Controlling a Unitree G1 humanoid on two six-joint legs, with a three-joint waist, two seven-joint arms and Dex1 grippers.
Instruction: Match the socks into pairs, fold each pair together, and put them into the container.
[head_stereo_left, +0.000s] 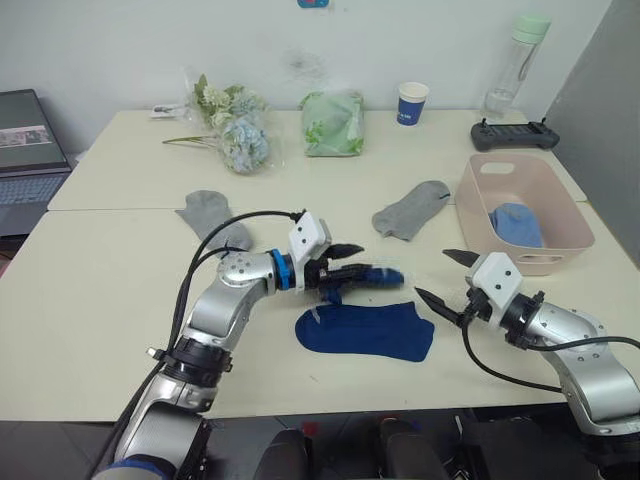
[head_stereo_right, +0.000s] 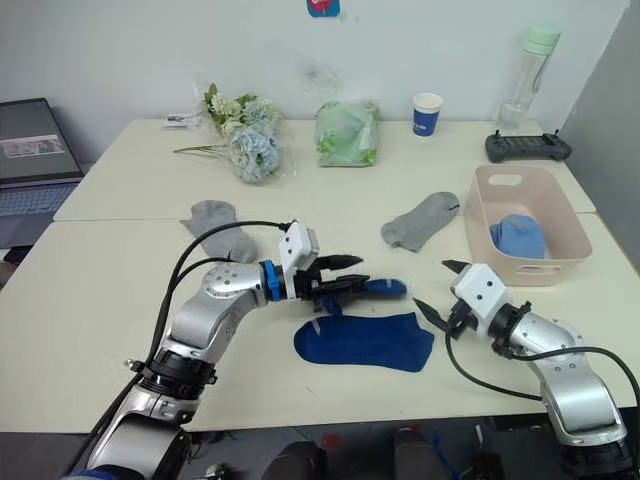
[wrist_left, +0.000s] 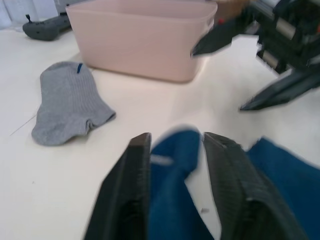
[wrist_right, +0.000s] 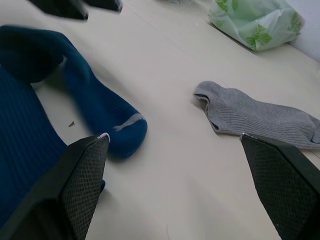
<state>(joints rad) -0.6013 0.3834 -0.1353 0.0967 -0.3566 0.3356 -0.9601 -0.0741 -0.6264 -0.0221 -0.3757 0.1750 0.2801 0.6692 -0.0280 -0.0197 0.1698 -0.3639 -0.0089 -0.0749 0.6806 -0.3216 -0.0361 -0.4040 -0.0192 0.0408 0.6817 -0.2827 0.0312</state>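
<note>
My left gripper (head_stereo_left: 345, 272) is opening around a navy sock (head_stereo_left: 385, 275) at mid-table; in the left wrist view the sock (wrist_left: 172, 150) sits between the two fingers (wrist_left: 127, 185). A second navy sock (head_stereo_left: 365, 332) lies flat just in front of it. My right gripper (head_stereo_left: 432, 275) stands open to the right of both, with nothing between its fingers (wrist_right: 85, 175). One grey sock (head_stereo_left: 212, 215) lies at the left, another grey sock (head_stereo_left: 412, 210) beside the pink container (head_stereo_left: 520, 165). Light blue sock fabric (head_stereo_left: 515, 222) lies inside the container.
Along the back of the table stand a flower bunch (head_stereo_left: 235, 135), a green wrapped bundle (head_stereo_left: 333, 122), a paper cup (head_stereo_left: 412, 102), a bottle (head_stereo_left: 510, 65) and a black controller (head_stereo_left: 515, 135). A laptop (head_stereo_left: 30, 150) sits off the table's left.
</note>
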